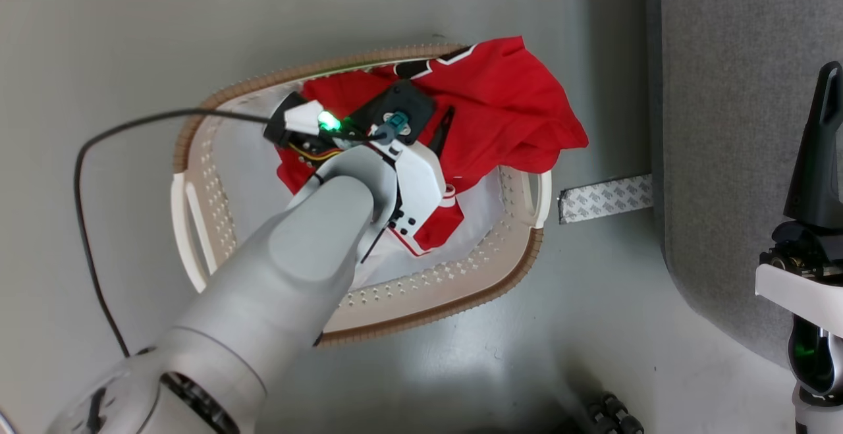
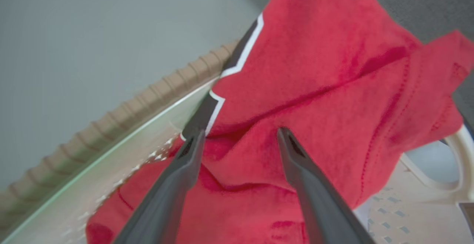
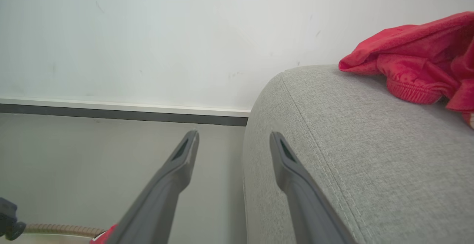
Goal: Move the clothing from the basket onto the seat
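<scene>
Clothing (image 1: 500, 98), bright red with black-and-white marks, lies heaped in the one basket (image 1: 421, 315) on the grey floor (image 1: 99, 39). How many garments make up the heap cannot be told. It fills the far half of the basket, and one fold spills over the far right of the brown rim, toward the seat (image 1: 744, 124). The near half of the basket shows pale bottom and perforated wall.

The left arm reaches down into the basket. In the left wrist view the left pincer (image 2: 240, 133) is open, its two fingers spread wide with red cloth showing between the tips. Whether they touch the cloth cannot be told. One black cable (image 1: 85, 177) loops from that wrist over the floor left of the basket.

Bare floor lies all round the basket. One strip of patterned tape (image 1: 604, 198) crosses the narrow gap between the basket's right handle and the seat.

The right pincer (image 3: 234, 133) is open with nothing between its fingers, just beside the seat's rounded corner and seam. Farther on, a second red heap (image 3: 411, 66) with a ribbed cuff rests on the seat. Beyond stand a white wall (image 3: 148, 33) and its dark skirting (image 3: 111, 115).
</scene>
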Controlling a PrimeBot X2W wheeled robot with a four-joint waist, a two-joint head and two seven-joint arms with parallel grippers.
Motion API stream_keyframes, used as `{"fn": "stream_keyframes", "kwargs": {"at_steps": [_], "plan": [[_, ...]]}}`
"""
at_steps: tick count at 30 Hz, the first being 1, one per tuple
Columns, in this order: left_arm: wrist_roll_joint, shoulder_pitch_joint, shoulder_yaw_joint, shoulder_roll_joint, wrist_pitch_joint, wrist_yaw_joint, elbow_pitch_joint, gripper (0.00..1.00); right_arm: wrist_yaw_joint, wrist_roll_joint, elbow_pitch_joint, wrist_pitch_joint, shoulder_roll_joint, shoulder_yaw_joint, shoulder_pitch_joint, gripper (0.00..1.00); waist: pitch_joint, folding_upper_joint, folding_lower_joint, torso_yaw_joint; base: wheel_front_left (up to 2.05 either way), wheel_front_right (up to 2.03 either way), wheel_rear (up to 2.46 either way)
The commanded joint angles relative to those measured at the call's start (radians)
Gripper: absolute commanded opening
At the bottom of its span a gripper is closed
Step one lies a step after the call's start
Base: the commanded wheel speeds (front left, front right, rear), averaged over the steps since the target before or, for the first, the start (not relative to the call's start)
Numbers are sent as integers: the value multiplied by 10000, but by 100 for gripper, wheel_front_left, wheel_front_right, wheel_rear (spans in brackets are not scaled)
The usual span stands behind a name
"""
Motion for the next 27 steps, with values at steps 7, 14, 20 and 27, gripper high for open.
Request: {"fn": "stream_keyframes", "kwargs": {"at_steps": [7,14,20,27], "plan": [[-283,-475,-414,54,-54,-68,387,100,-22,162,-26,6,-3,38,-98,100,359,0,-1,-131,0,0,0],[-363,-647,-831,54,27,-136,738,100,-22,205,-97,6,-1,36,-131,100,545,0,-1,-171,0,0,0],[-141,-817,-1334,52,196,-196,1298,100,-22,239,-120,6,-1,120,-216,100,669,0,-1,-269,0,0,0],[-35,-947,-1936,54,610,-412,1592,0,-22,208,-138,6,-1,214,-139,100,661,0,-1,-383,0,0,0]]}}
